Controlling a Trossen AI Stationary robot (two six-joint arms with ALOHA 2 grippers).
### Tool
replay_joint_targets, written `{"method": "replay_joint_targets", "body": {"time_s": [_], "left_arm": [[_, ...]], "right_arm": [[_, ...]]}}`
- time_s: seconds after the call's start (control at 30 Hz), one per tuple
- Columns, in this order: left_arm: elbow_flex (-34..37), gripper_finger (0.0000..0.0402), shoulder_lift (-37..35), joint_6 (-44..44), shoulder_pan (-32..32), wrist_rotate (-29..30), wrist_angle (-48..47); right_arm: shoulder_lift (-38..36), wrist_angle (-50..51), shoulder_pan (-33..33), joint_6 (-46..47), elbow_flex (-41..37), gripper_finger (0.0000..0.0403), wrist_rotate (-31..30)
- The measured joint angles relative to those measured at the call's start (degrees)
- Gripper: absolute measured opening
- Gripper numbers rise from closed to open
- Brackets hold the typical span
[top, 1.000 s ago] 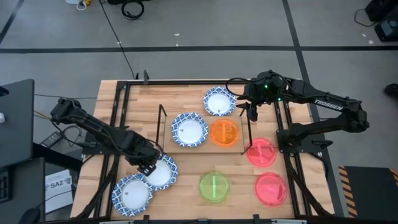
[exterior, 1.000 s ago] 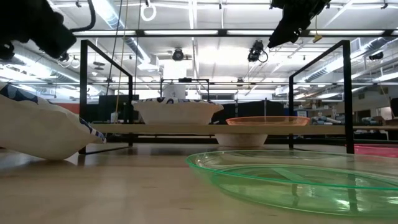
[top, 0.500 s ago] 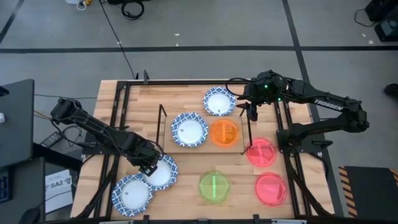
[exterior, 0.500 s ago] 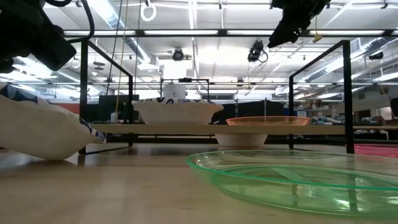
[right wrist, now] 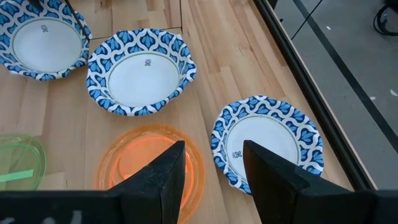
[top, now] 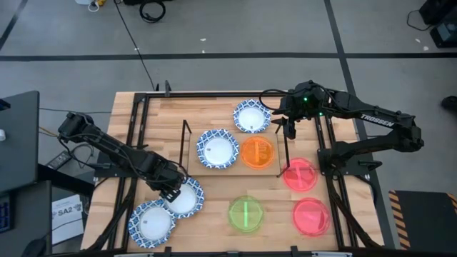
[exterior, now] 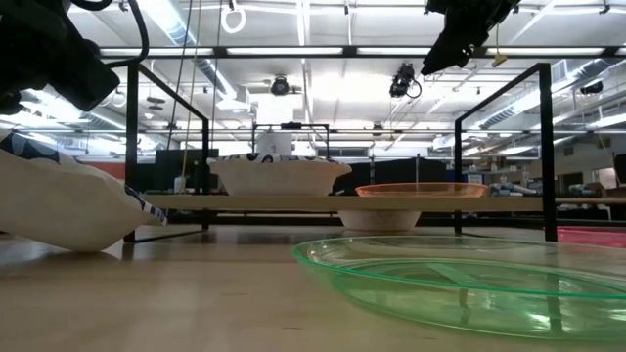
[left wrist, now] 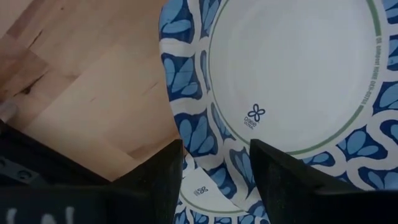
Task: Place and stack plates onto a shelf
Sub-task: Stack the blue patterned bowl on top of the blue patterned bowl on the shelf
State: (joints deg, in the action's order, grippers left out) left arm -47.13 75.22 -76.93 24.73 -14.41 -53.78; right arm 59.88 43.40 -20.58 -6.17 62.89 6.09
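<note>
A wooden table (top: 157, 114) seen from above holds eight small plates and a low light-wood shelf (top: 232, 165) with thin black wire frames at its short ends. White lettering reading "TROSSEN" runs along the right arm (top: 376, 120). A paper off the table's left edge (top: 69, 211) shows "SA2".

Two plates sit on the shelf side by side: a blue-rimmed white plate (top: 217, 149) and an orange plate (top: 258, 152). Another blue-rimmed plate (top: 252, 116) lies on the table just behind the shelf. Two red-pink plates (top: 298, 175) (top: 311, 217) lie on the right side of the table, and a green plate (top: 245, 213) lies near the front middle. At the front left, two more blue-rimmed plates overlap: one flat (top: 151, 223), the other (top: 187, 198) tilted against it.

The left gripper (top: 171, 191) is at the rim of that tilted plate. In the left wrist view its fingers (left wrist: 163, 180) stand apart with the plate's rim between them; whether they press it cannot be told. A small flower logo and tiny unreadable print mark the plate there.

The right gripper (top: 287, 128) hovers above the table's back right, fingers (right wrist: 166, 174) apart and empty.

In the low view the green plate (exterior: 469, 284) fills the foreground, cut off at the right, and the tilted plate (exterior: 59, 200) is cut off at the left.
</note>
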Motion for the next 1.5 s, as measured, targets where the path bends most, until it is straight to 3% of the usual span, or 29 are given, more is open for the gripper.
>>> {"method": "replay_joint_targets", "body": {"time_s": [0.8, 1.07, 1.5], "left_arm": [[0.00, 0.0028, 0.00, -0.15, -0.02, -0.42, 0.09], [0.00, 0.0016, 0.00, -0.03, -0.02, 0.75, 0.85], [0.00, 0.0014, 0.00, 1.75, -0.15, 1.59, 11.48]], "right_arm": [[0.00, 0.00, 0.00, 0.00, 0.00, 0.0168, 0.00], [0.00, 0.00, 0.00, -0.02, 0.00, 0.0168, 0.00], [0.00, 0.00, 0.00, -0.02, 0.00, 0.0168, 0.00]]}}
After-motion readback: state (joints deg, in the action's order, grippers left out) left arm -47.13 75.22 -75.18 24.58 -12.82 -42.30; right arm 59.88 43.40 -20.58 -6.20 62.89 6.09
